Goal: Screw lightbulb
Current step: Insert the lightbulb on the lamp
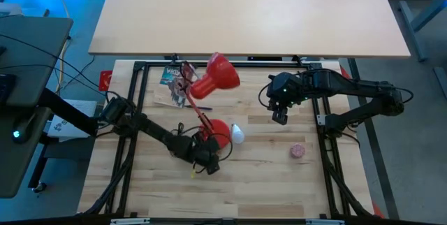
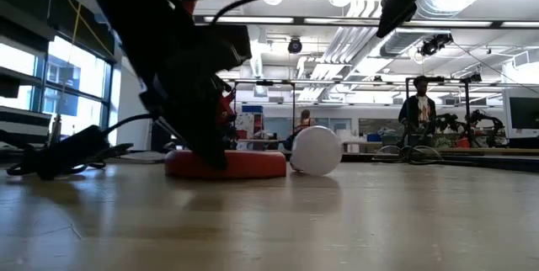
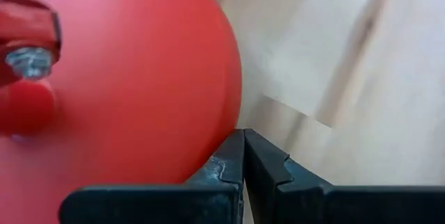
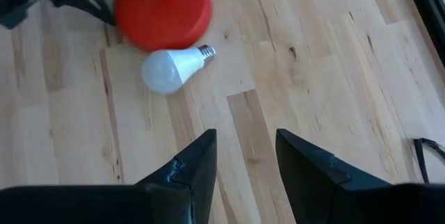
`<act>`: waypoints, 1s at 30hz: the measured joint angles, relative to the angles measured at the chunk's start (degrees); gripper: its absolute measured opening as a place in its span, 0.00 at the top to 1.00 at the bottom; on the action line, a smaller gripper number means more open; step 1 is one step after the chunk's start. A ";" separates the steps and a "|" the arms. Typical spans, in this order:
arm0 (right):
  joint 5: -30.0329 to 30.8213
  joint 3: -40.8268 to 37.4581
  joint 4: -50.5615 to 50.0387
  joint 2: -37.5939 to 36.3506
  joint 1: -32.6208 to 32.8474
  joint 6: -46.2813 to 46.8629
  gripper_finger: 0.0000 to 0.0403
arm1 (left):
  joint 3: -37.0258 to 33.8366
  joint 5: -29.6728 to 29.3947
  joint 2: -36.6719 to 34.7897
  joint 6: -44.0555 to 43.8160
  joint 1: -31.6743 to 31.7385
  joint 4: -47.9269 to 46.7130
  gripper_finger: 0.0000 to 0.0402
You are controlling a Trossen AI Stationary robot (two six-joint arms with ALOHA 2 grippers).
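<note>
You'll find the small white pear-shaped lightbulb (image 4: 168, 69) lying on its side on the pale wooden tabletop (image 4: 313, 78), touching the red round lamp base (image 4: 163, 10). Your left claw (image 3: 243, 156) is pressed together at that base; your right claw (image 4: 245, 156) hovers spread, empty, well apart.

2 dark arms (image 1: 157, 133) (black cables).

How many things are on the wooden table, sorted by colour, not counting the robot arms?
Red: 1, the lamp
White: 1, the lightbulb
Pink: 1, the small ball
Mixed colours: 1, the printed packet near the lamp's shade
Blue: 1, the pen
Total: 5
</note>
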 joint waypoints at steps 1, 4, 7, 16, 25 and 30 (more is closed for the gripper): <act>-0.34 0.00 0.02 0.00 0.00 -0.63 0.65 | 0.00 0.08 0.00 0.98 0.62 -0.02 1.00; -0.93 0.00 0.00 0.00 0.00 -1.19 0.65 | 0.00 1.43 0.00 2.95 1.84 -0.12 1.00; -0.92 0.00 -0.02 0.00 0.00 -1.09 0.65 | -0.09 4.54 -0.37 3.40 2.40 -0.47 1.00; -0.04 0.00 0.03 0.00 0.00 -1.30 0.65 | -0.06 8.54 -5.72 1.32 0.25 -2.42 1.00; -0.04 0.00 0.00 0.00 -0.01 -0.57 0.65 | -2.68 8.22 -4.98 1.87 0.19 1.15 1.00; 0.18 0.00 0.24 0.00 -0.01 1.28 0.65 | -2.89 8.40 -3.44 4.33 2.50 2.84 1.00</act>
